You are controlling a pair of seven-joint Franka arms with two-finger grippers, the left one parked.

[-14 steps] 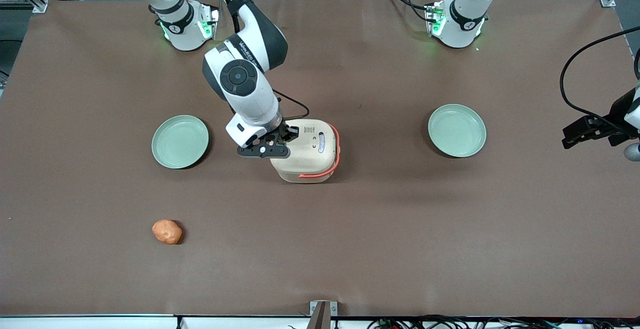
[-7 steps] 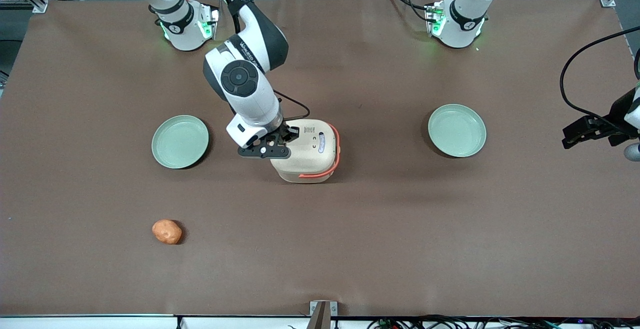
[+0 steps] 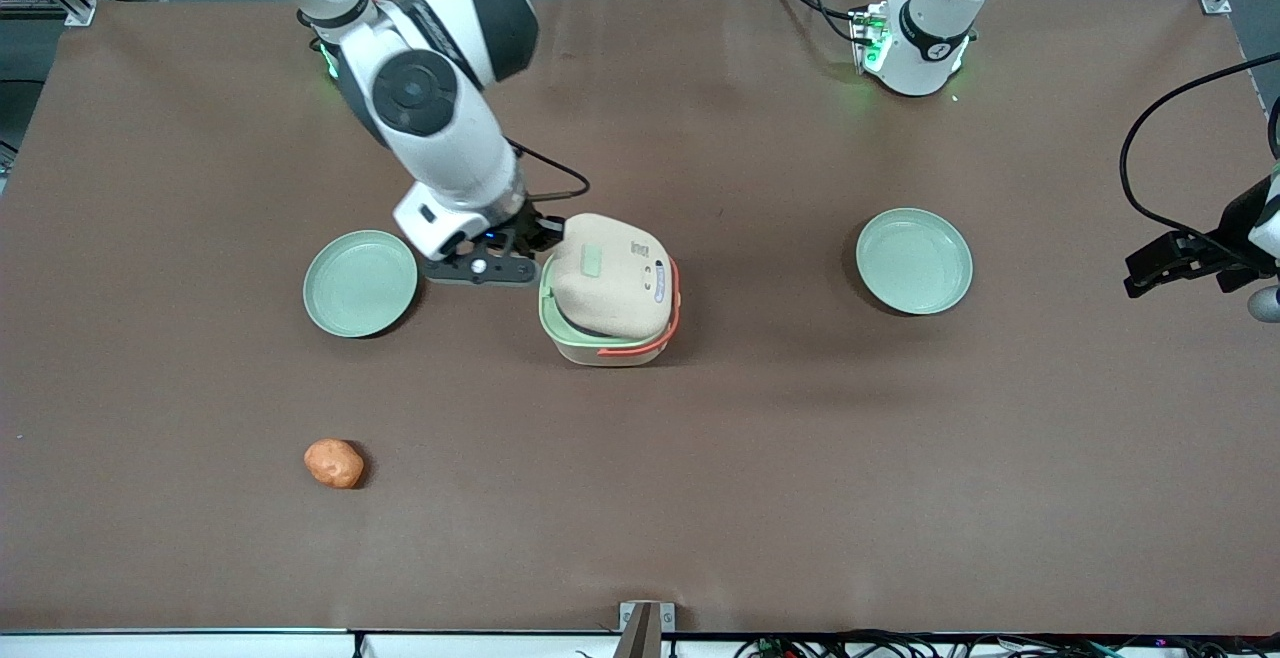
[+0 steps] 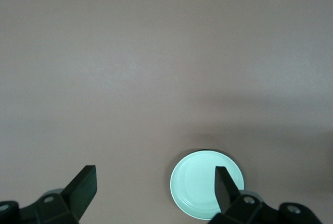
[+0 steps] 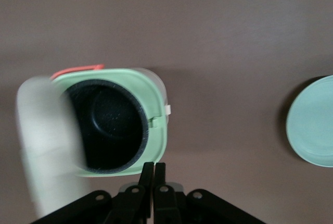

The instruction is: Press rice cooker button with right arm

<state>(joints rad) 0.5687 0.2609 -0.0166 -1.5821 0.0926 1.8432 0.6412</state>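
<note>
Near the middle of the table (image 3: 760, 498), in the front view, the rice cooker (image 3: 610, 288) is seen with its cream lid (image 3: 610, 276) tilted upward, so that the pale green rim (image 3: 548, 323) is exposed along the side toward the working arm's end. This posture is judged to show that the release button has been actuated and the lid is swinging open. The right arm (image 3: 440, 128) is angled down from its base near the table's edge farthest from the camera, and the gripper (image 3: 520, 256) is placed just beside the cooker well above rim height, apart from the lid, which leaves the lid free to swing. One pale green plate (image 3: 360, 283) lies near the gripper, toward the working arm's end; a second plate (image 3: 914, 260) lies well apart toward the parked arm's end. An orange lump (image 3: 334, 463) rests nearer the camera's edge.

In the left wrist view, only one plate (image 4: 206, 184) on bare table is shown.

In the right wrist view, the gripper (image 5: 154, 174) is seen with its two fingers pressed together and nothing held between them, a closed tip suited to pushing. The black inner pot (image 5: 106, 125) is visible inside the green rim (image 5: 153, 96), and the lid (image 5: 44, 146) appears motion-blurred.
</note>
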